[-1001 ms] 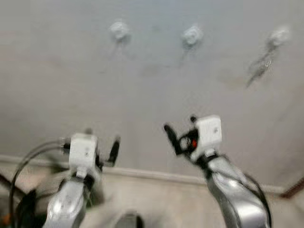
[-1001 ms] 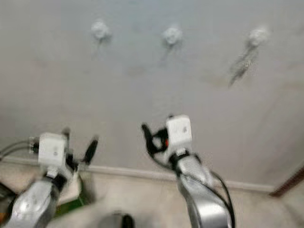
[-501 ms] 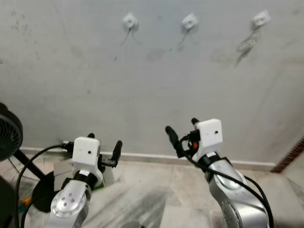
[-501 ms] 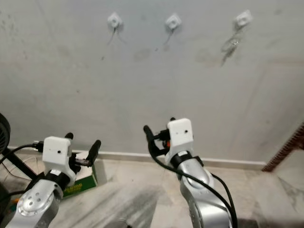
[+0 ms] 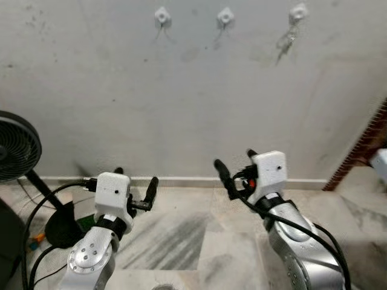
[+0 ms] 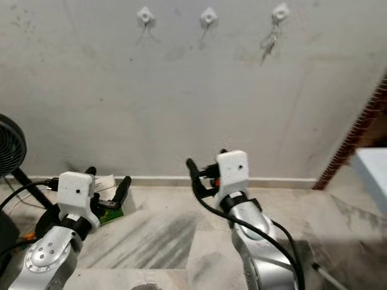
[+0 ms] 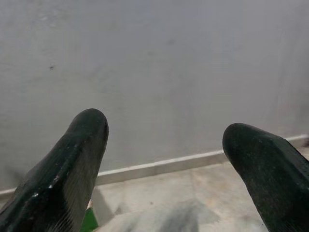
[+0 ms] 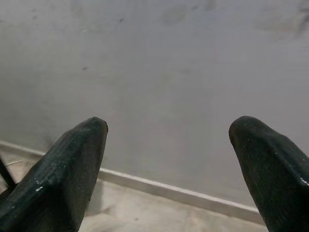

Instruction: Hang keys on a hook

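Observation:
Three white hooks sit high on the grey wall: the left hook (image 5: 161, 14), the middle hook (image 5: 225, 16) and the right hook (image 5: 297, 12). A bunch of keys (image 5: 285, 39) hangs from the right hook. Both arms are held up low in front of me, well below the hooks and away from the wall. My left gripper (image 5: 134, 181) is open with nothing between its fingers. My right gripper (image 5: 236, 162) is also open and empty. Both wrist views look past spread black fingertips (image 7: 89, 126) (image 8: 89, 133) at bare wall and baseboard.
A black fan (image 5: 15, 145) on a stand stands at the left, with cables on the floor. A green box (image 6: 112, 208) lies by the baseboard. A brick-red edge (image 5: 363, 145) and a white object (image 6: 372, 175) stand at the right. The floor is pale marble.
The whole view has shifted and sharpened: the hooks sit higher and further left, and more floor, the fan and the brick-red edge show. Both grippers keep the same open pose.

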Controlling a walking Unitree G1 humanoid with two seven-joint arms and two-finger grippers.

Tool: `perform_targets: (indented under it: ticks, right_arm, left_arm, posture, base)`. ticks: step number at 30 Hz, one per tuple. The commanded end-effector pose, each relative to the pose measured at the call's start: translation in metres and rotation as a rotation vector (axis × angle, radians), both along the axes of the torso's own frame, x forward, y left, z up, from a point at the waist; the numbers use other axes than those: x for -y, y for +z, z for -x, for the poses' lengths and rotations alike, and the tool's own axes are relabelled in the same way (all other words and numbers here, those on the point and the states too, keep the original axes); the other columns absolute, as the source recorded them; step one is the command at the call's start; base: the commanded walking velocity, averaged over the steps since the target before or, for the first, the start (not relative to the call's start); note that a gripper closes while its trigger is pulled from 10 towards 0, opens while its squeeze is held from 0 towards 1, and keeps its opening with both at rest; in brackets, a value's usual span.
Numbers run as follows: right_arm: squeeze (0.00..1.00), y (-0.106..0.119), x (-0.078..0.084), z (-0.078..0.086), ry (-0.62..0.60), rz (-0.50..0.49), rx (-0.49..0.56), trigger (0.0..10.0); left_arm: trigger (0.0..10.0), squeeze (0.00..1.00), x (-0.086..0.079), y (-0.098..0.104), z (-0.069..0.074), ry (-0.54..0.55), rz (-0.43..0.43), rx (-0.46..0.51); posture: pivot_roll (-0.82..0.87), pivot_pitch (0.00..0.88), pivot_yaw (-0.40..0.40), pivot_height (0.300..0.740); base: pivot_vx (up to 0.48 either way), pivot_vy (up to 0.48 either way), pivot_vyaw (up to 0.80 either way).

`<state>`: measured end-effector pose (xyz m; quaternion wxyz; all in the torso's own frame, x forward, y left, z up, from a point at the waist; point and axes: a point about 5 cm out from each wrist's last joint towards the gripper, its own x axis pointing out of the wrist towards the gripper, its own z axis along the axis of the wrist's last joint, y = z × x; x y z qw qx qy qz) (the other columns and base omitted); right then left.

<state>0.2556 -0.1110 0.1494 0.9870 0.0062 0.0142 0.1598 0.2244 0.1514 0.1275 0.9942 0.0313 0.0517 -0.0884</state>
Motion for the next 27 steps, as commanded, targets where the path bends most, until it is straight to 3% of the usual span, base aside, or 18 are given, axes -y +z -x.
perform_targets:
  ticks: [1, 5, 15, 19, 27]
  right_arm:
    - [0.00, 0.002, -0.002, 0.000, -0.002, -0.006, 0.010, 10.0]
    - [0.00, 0.002, 0.003, -0.001, -0.039, 0.004, 0.010, 10.0]
    - [0.00, -0.001, 0.025, -0.005, -0.155, 0.054, 0.023, 10.0]
    - [0.00, -0.001, 0.039, -0.008, -0.215, 0.071, 0.030, 10.0]
    - [0.00, -0.002, 0.047, -0.009, -0.251, 0.086, 0.036, 10.0]
  left_arm:
    - [10.0, 0.00, -0.005, 0.000, 0.001, 0.021, -0.020, 0.000]
    - [10.0, 0.00, -0.005, -0.001, 0.000, 0.020, -0.019, 0.001]
    - [10.0, 0.00, -0.004, -0.001, -0.002, 0.013, -0.020, 0.006]
    - [10.0, 0.00, -0.004, -0.001, -0.002, 0.009, -0.021, 0.012]
    - [10.0, 0.00, -0.003, 0.000, -0.005, -0.011, -0.021, 0.028]
  posture:
    - [0.15, 0.008, 0.034, 0.740]
    - [0.15, 0.003, 0.035, 0.740]
    - [0.14, 0.000, 0.036, 0.740]
    - [0.13, 0.000, 0.041, 0.740]
    - [0.11, 0.000, 0.046, 0.740]
  base:
    - [-0.356, 0.000, 0.00]
    - [-0.349, 0.000, -0.12]
    - [-0.306, 0.000, -0.73]
    - [0.000, 0.000, 0.00]
    - [0.000, 0.000, 0.00]
